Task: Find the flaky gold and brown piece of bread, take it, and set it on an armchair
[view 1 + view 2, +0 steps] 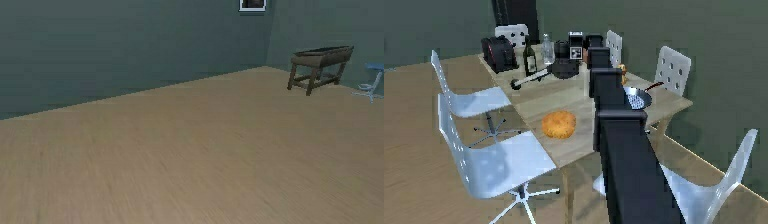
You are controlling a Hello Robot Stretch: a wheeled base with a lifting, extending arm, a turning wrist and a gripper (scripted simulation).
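1. Where the forward view looks ahead, a bare wooden floor [180, 150] runs to dark grey-green walls [120, 50]. A small dark side table [320, 66] stands near the corner at the right, and a framed picture [254, 5] hangs at the top edge.
2. In the arm side view, a wooden dining table [569, 150] stands among white chairs [499, 160].
3. The round gold and brown bread [558, 124] lies on this table near its closer end, just left of the dark arm [624, 150].
4. Farther up the table, the gripper [564, 68] sits among a bottle [531, 58] and dark appliances [499, 50], well apart from the bread.
5. I cannot tell the state of its jaws, nor whether it holds anything.
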